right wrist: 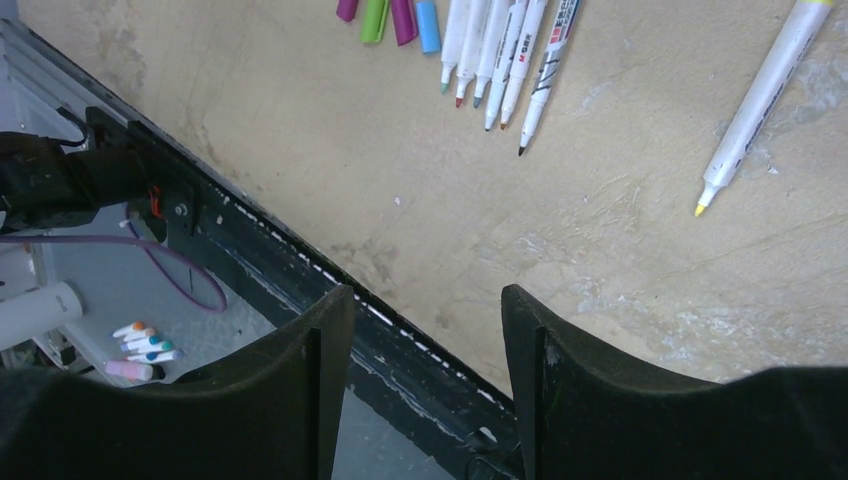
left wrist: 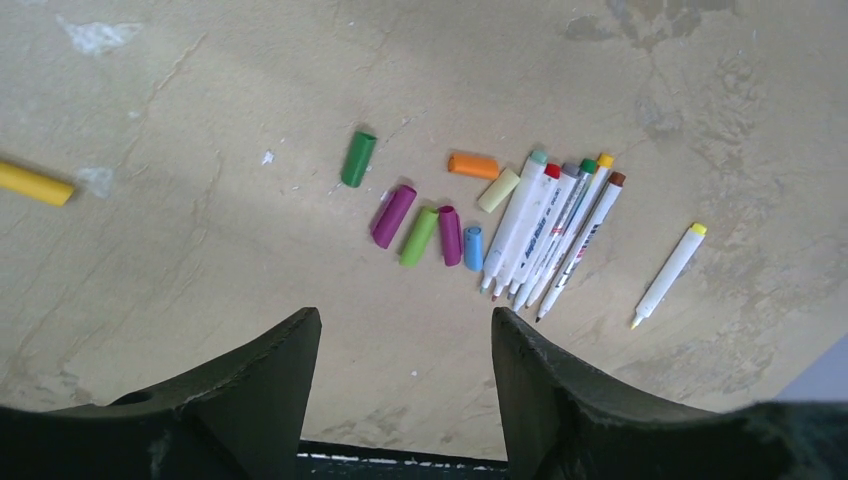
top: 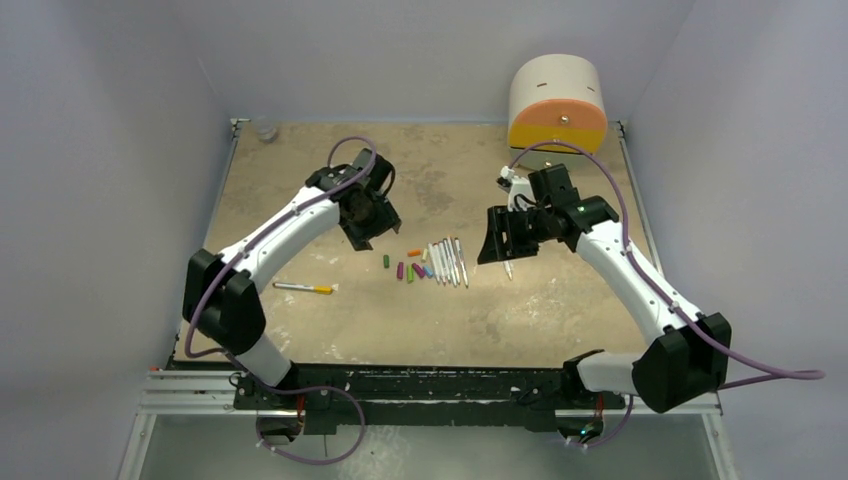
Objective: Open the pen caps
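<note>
The left hand point(left wrist: 405, 320) and right hand point(right wrist: 427, 295) hang wide and empty above the tabletop point(top: 420, 320). Loose caps point(left wrist: 420, 235) lie just beside a row of bare pens point(left wrist: 545, 225) in the middle. One pen point(top: 298, 287), well apart on the left, seems to wear a yellow cap point(left wrist: 32, 184). It looks light, stiff and smooth: grip barrel and cap separately.

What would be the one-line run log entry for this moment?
left claw: open, empty | right claw: open, empty | loose caps: beside uncapped pens | yellow-capped pen: apart, left side, seemingly unopened
</note>
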You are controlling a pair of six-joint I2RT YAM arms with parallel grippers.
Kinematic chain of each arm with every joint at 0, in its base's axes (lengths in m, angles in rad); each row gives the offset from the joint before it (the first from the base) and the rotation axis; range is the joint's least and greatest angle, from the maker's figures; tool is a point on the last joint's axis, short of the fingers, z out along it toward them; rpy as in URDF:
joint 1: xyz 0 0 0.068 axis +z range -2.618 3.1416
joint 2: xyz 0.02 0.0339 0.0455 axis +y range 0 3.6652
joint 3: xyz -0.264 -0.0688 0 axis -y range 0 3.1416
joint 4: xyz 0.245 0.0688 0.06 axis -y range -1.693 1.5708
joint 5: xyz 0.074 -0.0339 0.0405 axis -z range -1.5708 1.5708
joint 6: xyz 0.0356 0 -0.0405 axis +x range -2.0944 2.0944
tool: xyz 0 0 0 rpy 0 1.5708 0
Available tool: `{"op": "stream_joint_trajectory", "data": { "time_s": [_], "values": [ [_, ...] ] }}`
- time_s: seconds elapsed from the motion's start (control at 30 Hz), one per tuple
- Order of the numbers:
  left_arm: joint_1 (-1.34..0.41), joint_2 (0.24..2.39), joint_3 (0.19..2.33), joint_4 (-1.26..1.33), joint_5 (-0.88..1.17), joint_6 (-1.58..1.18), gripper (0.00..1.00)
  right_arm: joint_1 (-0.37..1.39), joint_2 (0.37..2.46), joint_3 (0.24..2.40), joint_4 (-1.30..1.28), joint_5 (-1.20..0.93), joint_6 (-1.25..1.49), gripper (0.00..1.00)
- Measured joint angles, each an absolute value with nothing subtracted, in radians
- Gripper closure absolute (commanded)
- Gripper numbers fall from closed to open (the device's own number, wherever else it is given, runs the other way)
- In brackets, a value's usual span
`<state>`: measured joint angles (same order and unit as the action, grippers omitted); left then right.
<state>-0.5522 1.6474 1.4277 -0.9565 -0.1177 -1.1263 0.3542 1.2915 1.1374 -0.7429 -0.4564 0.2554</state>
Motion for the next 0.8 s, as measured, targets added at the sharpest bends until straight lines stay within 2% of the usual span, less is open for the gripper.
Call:
{"op": "stream_joint_trajectory", "data": {
  "time_s": [0.27,0.47,0.63,0.8],
  "values": [
    [-0.552,1.358,1.291,-1.010,-0.188,-1.213,0.39,0.357,1.342,1.172,-0.728,-0.456,0.262,0.43],
    [-0.550,1.140,1.072,-1.011,-0.204,-1.333,0.37,0.369,1.448,1.251,-0.729,-0.422,0.298,0.43],
    [-0.530,1.105,0.876,-0.931,-0.170,-1.460,0.36,0.403,1.489,1.323,-0.744,-0.385,0.353,0.44],
    [-0.442,1.155,0.849,-0.920,-0.144,-1.497,0.36,0.451,1.489,1.387,-0.795,-0.373,0.411,0.44]
  ]
}}
